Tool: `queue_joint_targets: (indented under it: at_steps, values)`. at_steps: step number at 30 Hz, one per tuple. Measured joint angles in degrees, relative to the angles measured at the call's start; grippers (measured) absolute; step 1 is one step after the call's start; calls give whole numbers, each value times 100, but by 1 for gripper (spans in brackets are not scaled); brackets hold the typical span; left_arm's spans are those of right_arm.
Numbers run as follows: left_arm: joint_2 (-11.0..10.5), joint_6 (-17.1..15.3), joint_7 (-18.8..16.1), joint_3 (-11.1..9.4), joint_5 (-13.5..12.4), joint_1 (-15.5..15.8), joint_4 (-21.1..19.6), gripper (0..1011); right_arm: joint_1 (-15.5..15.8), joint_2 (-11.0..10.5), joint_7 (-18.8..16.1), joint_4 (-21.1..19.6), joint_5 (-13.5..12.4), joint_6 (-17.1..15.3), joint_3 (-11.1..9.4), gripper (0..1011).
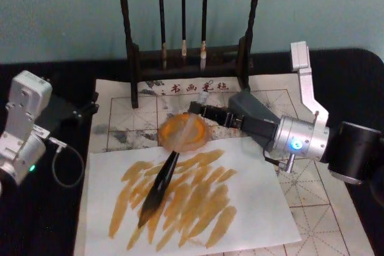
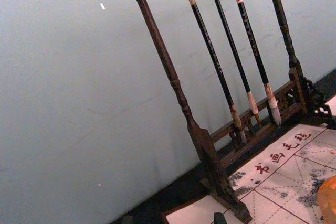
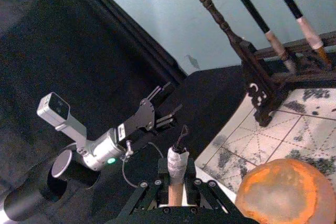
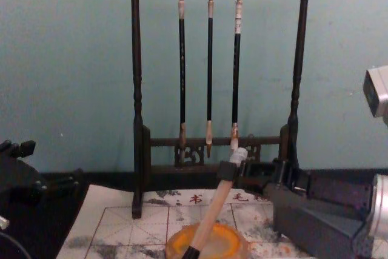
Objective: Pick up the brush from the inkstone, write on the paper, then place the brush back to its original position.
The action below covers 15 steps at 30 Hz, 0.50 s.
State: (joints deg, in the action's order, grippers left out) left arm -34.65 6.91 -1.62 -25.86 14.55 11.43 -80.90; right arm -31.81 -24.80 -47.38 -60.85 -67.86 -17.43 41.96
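- Centre frame: the right gripper [image 1: 209,112] is clamped on the white-wrapped end of the brush [image 1: 173,161], likely so the arm clears the amber strokes [image 1: 198,202].
- The handle slants over the inkstone [image 1: 168,139], with the tip down on the paper [image 1: 258,208] at lower centre, apparently for writing.
- The left gripper [image 1: 84,109] sits parked at the left edge.

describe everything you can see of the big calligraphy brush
The brush is thick, with a pale wooden handle, a white-wrapped top end carrying a small dark loop, and a black ferrule tapering into a dark bushy tip. It is tilted, clamped at the wrapped end by the right tool. Its handle crosses over the amber inkstone, and its tip points down at a white sheet streaked with amber strokes; contact there cannot be judged.
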Motion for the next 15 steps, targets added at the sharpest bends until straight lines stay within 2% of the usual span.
queue_joint_targets:
  at_steps: [7, 15]
  values:
    - [0, 0, 0, 0, 0, 0, 0, 1001, 10, -24, 65, -34, -9, 42, -89, 197]
    - [0, 0, 0, 0, 0, 0, 0, 1001, 75, -94, 137, -225, -176, 51, -263, 197]
